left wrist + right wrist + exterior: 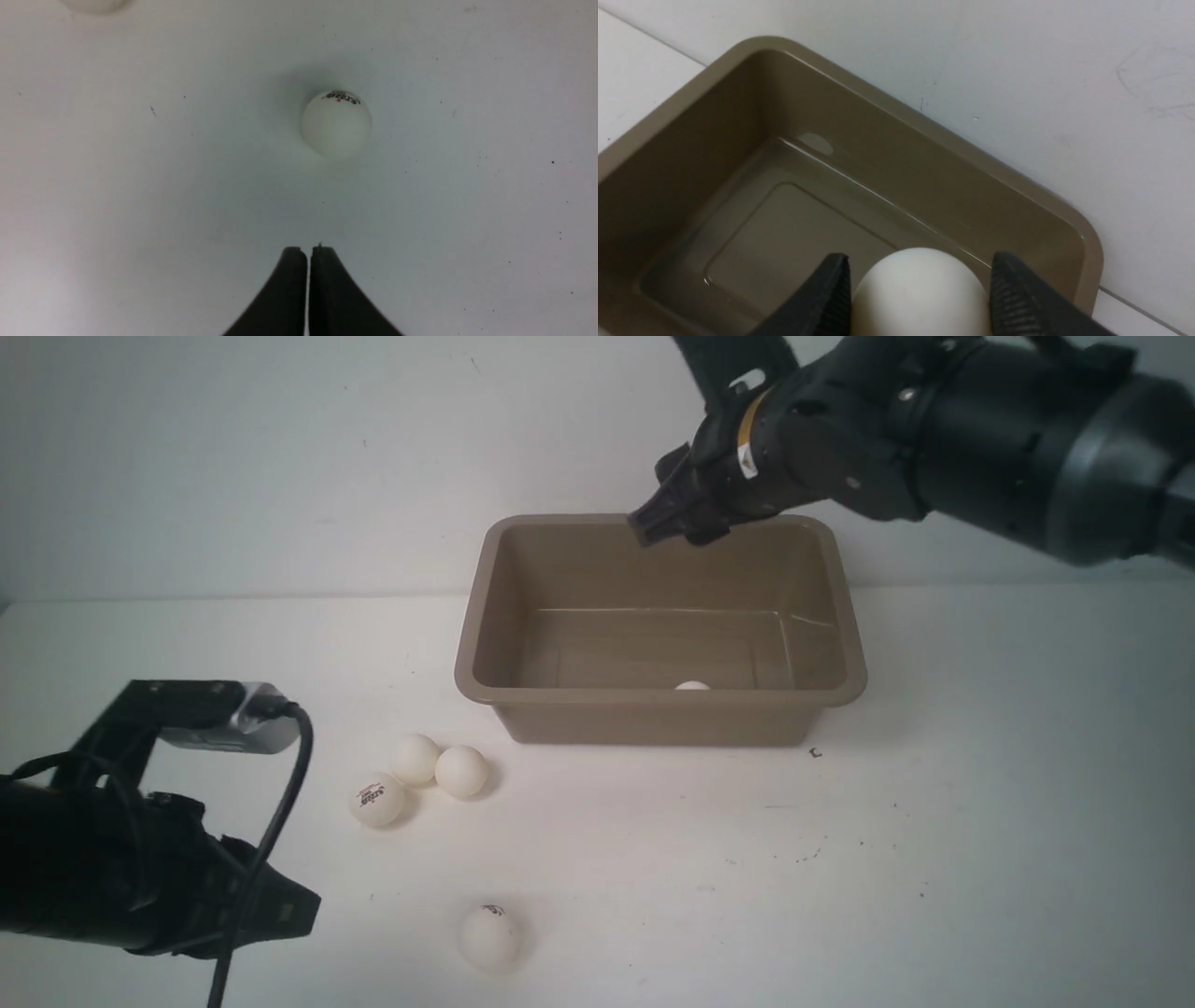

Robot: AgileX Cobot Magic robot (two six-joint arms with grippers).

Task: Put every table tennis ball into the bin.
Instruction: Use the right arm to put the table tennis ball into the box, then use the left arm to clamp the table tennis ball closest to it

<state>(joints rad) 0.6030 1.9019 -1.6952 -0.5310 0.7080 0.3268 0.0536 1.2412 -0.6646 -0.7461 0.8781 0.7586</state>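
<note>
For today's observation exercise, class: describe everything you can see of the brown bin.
The bin is a taupe, glossy plastic tub, rectangular with rounded corners, a flared rim and sloping walls; its floor has a stepped rectangular panel. It stands upright on the white table, its far side by the room wall. One white ball lies inside close to the near wall. The right gripper hangs over its far part, fingers closed on a second ball; it seems not to touch the bin.

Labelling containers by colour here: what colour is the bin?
Plain taupe, a grey-brown, with no pattern; the bin shows best in the front view.
</note>
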